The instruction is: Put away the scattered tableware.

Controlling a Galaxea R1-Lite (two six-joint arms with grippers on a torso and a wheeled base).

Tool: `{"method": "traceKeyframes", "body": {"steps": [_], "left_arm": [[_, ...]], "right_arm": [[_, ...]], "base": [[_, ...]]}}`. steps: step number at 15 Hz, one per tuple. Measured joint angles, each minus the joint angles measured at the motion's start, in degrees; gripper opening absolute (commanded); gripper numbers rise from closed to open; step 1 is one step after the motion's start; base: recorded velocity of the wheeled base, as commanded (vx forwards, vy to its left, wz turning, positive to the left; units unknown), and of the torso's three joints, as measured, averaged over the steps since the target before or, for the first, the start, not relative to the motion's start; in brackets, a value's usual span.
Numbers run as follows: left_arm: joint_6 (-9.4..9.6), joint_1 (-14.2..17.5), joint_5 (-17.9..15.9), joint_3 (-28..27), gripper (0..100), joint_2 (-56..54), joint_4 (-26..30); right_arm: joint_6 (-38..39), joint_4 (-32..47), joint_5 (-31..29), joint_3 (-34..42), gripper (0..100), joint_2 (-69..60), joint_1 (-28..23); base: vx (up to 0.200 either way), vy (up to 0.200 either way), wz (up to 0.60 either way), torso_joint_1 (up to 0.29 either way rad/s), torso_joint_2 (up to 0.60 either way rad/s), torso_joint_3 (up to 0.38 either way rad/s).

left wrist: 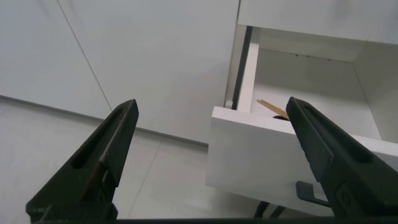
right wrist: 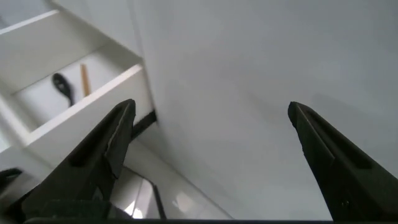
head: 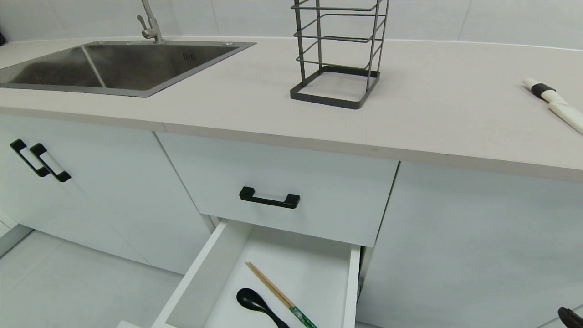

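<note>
The lower drawer (head: 200, 278) stands pulled out below the counter. A black spoon (head: 255, 304) and a pair of wooden chopsticks (head: 278, 294) with green ends lie inside it. On the counter's far right lies a white utensil (head: 553, 102) with a black band. My left gripper (left wrist: 211, 106) hangs open and empty in front of the drawer's (left wrist: 267, 155) front corner, low over the floor, and a chopstick tip (left wrist: 272, 107) peeks over the rim. My right gripper (right wrist: 211, 107) is open and empty beside the white cabinet front, with the spoon (right wrist: 62, 86) and chopsticks (right wrist: 84, 79) farther off in the drawer (right wrist: 81, 118).
A grey wire rack (head: 337, 59) stands empty at the middle of the beige counter (head: 432, 114). A steel sink (head: 123, 68) with a tap (head: 150, 23) is at the back left. A shut drawer with a black handle (head: 269, 198) sits above the open one.
</note>
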Motion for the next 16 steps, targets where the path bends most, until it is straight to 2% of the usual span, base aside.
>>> {"method": "traceKeyframes", "body": {"steps": [2, 7, 9, 11, 12, 13, 14, 15, 16], "left_arm": [[-0.11, 0.0, 0.0, 0.0, 100, 0.0, 0.0], [-0.13, 0.0, 0.0, 0.0, 100, 0.0, 0.0], [-0.13, 0.0, -0.1, 0.0, 100, 0.0, 0.0], [-0.07, 0.0, -0.3, 0.0, 100, 0.0, 0.0], [0.35, 0.0, -1.7, 0.0, 100, 0.0, -0.9], [0.63, 0.0, -2.5, 0.0, 100, 0.0, -2.6], [0.83, 0.0, -3.4, 0.1, 100, 0.0, -7.9], [1.16, 0.0, -5.4, 0.0, 100, 0.0, -17.0], [1.05, 0.0, -7.8, 0.0, 100, 0.0, -22.0]], "right_arm": [[0.6, 2.5, 0.2, 0.1, 100, -2.8, -3.9], [4.6, 19.6, 1.9, 3.0, 100, -17.2, -11.1], [7.2, 21.9, 2.1, 3.9, 100, -21.4, -16.4], [7.9, 21.4, 2.1, 4.5, 100, -23.1, -19.3], [7.9, 21.2, 2.2, 4.7, 100, -23.8, -20.4], [7.8, 21.0, 2.9, 4.8, 100, -24.7, -22.2], [7.4, 20.9, 5.9, 4.8, 100, -26.1, -23.6], [6.8, 20.8, 8.5, 4.9, 100, -27.5, -24.6], [6.6, 20.8, 8.9, 4.9, 100, -28.4, -25.1]], "base": [[0.000, 0.000, 0.00, 0.000, 0.00, 0.000], [0.000, 0.000, 0.00, 0.000, 0.00, 0.000], [0.000, 0.000, 0.00, 0.000, 0.00, 0.000], [0.000, 0.000, 0.00, 0.000, 0.00, 0.000], [0.000, 0.000, 0.00, 0.000, 0.00, 0.000], [0.000, 0.000, 0.00, 0.000, 0.00, 0.000], [0.000, 0.000, 0.00, 0.000, 0.00, 0.000], [0.000, 0.000, 0.00, 0.000, 0.00, 0.000], [0.000, 0.000, 0.00, 0.000, 0.00, 0.000]]}}
